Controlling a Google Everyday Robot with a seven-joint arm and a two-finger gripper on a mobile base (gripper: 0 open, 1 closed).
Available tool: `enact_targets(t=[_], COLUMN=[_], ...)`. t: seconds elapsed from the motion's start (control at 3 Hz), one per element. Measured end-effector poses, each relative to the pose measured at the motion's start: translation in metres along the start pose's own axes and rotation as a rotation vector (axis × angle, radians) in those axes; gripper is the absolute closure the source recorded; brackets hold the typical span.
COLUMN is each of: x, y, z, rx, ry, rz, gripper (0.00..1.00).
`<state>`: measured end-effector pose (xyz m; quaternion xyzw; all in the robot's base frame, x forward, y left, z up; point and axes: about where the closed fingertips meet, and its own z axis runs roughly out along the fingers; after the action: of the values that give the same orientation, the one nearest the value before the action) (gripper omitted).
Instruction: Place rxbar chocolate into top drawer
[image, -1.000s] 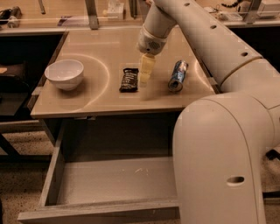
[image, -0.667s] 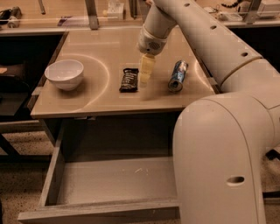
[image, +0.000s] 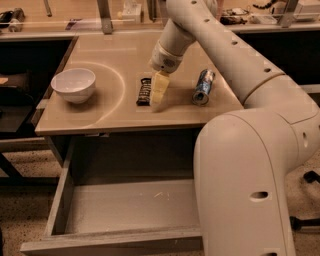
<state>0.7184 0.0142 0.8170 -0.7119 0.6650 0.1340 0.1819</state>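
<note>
The rxbar chocolate (image: 144, 91), a small black bar with pale lettering, lies flat on the tan table top near its middle. My gripper (image: 157, 95) hangs down from the white arm, right beside the bar's right edge and low over the table; it seems to touch the bar's side. The bar is not lifted. The top drawer (image: 125, 205) is pulled out below the table's front edge, with a pale grey bottom and nothing in it.
A white bowl (image: 73, 84) stands on the table at the left. A blue-and-white can (image: 203, 86) lies on its side right of the gripper. My large white arm body (image: 250, 175) covers the drawer's right part. Benches stand behind the table.
My gripper has moved a little left and down, from just right of the bar to against its right edge. Bowl, can and drawer have not moved.
</note>
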Motion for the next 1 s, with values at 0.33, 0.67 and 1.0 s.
enact_targets(t=[0.33,0.67,1.0], x=[-0.0011,-0.0032,-0.0031], y=[0.0026,0.008,0.0085], z=[0.0107,0.0163,0.0178], rx=[-0.018,-0.026,-0.029], ry=[-0.023,-0.025,-0.024], rz=[0.006,0.011,0.011], gripper=[0.0,0.0,0.19])
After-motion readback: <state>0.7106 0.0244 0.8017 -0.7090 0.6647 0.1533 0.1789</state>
